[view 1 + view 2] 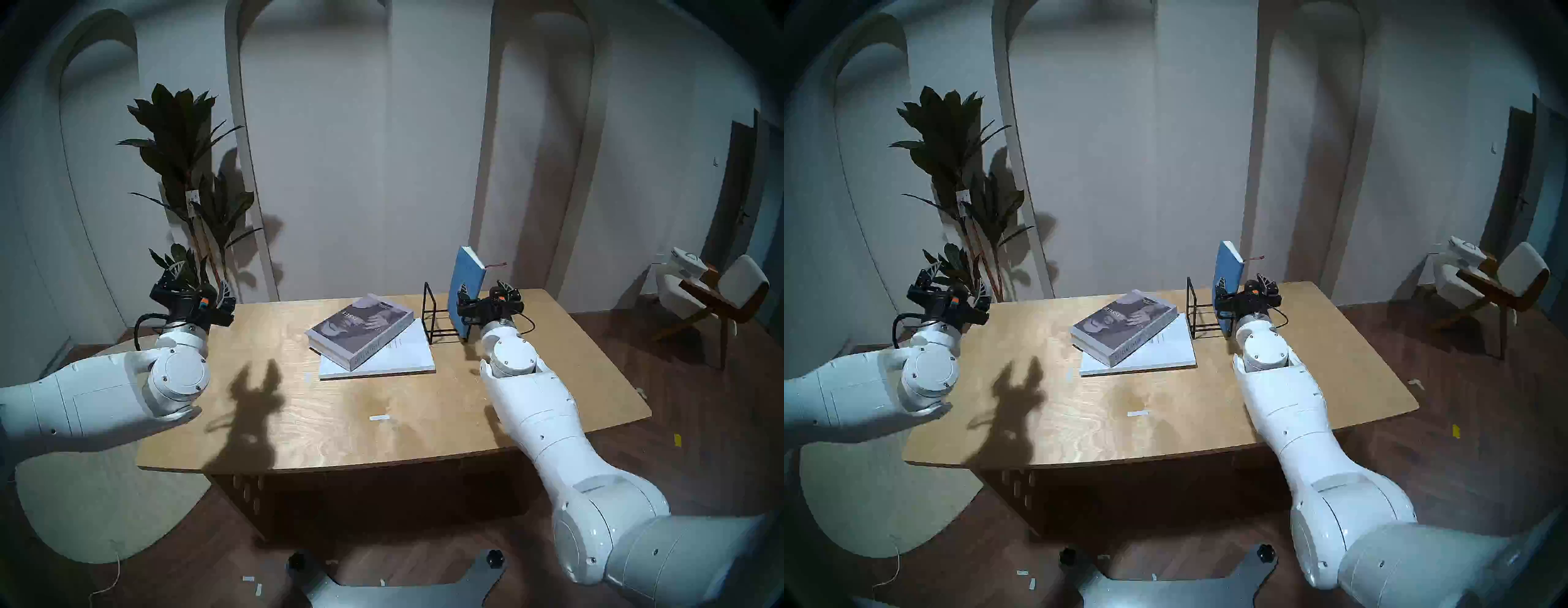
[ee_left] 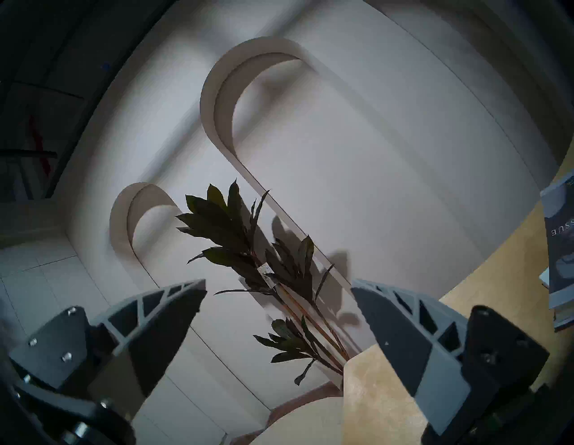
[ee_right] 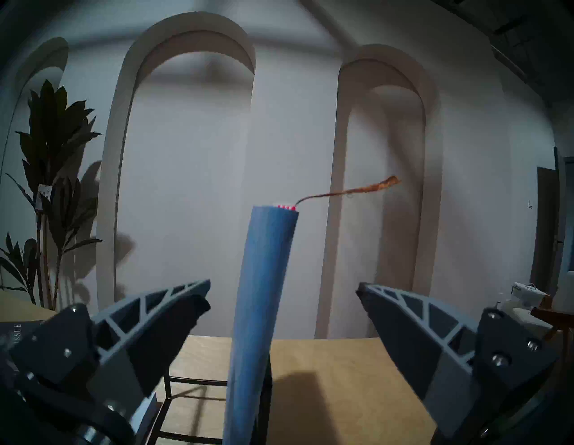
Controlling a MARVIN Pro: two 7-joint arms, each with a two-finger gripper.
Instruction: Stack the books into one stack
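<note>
A large thin white book (image 1: 394,358) lies flat mid-table, and a thick grey photo-cover book (image 1: 360,329) rests askew on top of it. A blue hardcover book (image 1: 466,276) with a ribbon stands upright at the right end of a black wire rack (image 1: 437,318). My right gripper (image 1: 483,288) is open around the blue book's upper half. In the right wrist view the blue spine (image 3: 264,279) rises between the fingers (image 3: 161,314) with a gap on each side. My left gripper (image 1: 198,278) is open and empty above the table's far left corner, well away from the books.
The wooden table (image 1: 339,424) carries a small white tape strip (image 1: 379,418) near the front. A tall potted plant (image 1: 186,170) stands behind the left gripper. A chair (image 1: 721,297) sits to the far right, off the table. The grey book's edge (image 2: 559,248) shows in the left wrist view.
</note>
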